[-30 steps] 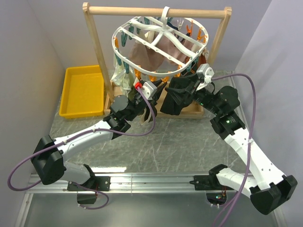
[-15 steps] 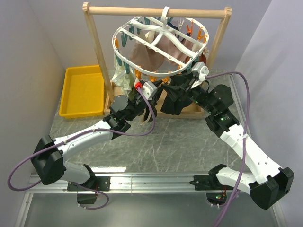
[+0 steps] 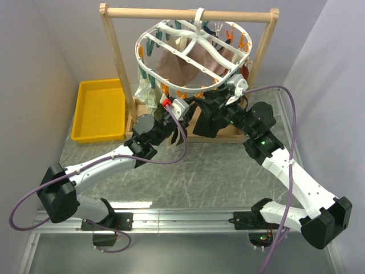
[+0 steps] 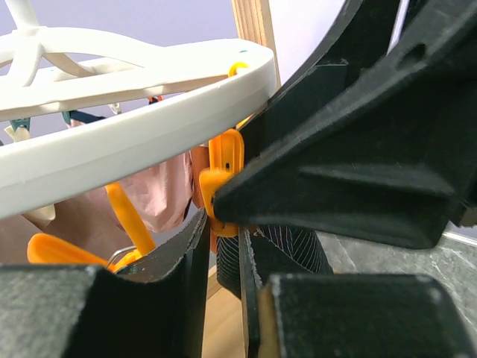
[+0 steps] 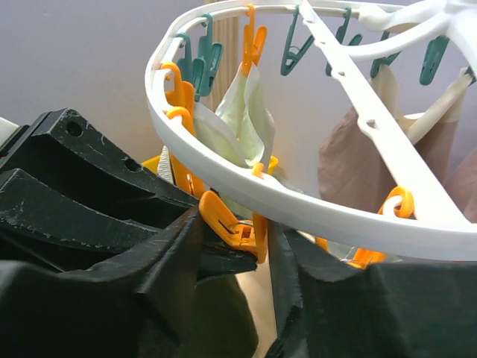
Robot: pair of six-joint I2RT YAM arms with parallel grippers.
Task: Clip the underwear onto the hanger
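The white oval hanger hangs from a wooden rail; its rim also shows in the left wrist view and the right wrist view. My left gripper is shut on the lower end of an orange clip under the near rim. My right gripper is right beside that clip, facing the left fingers, and is still partly open; the dark underwear hangs below it. The waistband is hidden.
The wooden rail frame stands at the back. A pinkish-beige garment and a pale garment hang from the hanger. A black ribbed garment hangs just beyond the left fingers. A yellow tray sits at the left.
My right gripper has moved left toward the hanger's near rim. The left arm has stayed in place.
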